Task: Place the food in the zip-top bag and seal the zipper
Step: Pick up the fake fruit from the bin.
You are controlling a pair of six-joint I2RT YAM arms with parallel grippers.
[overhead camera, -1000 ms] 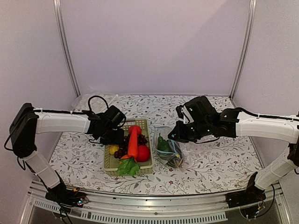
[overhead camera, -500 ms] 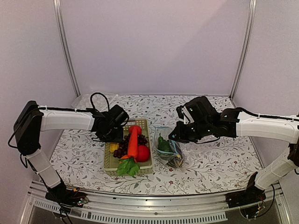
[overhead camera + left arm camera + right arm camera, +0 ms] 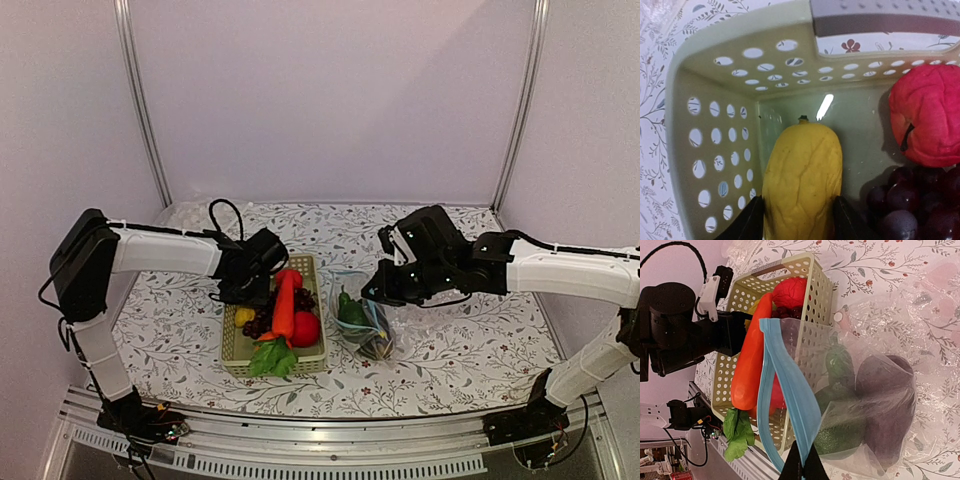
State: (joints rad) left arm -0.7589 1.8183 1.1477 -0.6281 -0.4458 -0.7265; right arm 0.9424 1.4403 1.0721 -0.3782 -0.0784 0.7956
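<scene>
**A:** Broadly, what's laid out, biggest first?

**B:** A table (image 3: 460, 350) under a floral cloth. On it sits a pale green perforated basket (image 3: 230, 345), with the clear zip-top bag (image 3: 380, 318) just beside it on the right arm's side.

**A:** Where is the food?

**B:** It's split between the two. A long orange carrot (image 3: 285, 305) lies along the basket with its leafy end toward the arm bases. Through the plastic of the bag I can see a purple eggplant (image 3: 887, 405) and a dark green vegetable (image 3: 840, 365) touching each other.

**A:** And the smaller pieces?

**B:** The smooth yellow piece lies on the basket floor against a side wall. Next to it are a red fruit (image 3: 927, 120) and dark grapes (image 3: 905, 200).

**A:** What about the hands?

**B:** The left gripper (image 3: 799, 220) is down inside the basket. One finger is at each flank of the yellow piece, but it is not yet grasping it. The right gripper (image 3: 802, 465) is clenched on the light-blue zipper (image 3: 790, 385). The strip's two halves bow apart in a loop, so the mouth is unsealed.
</scene>
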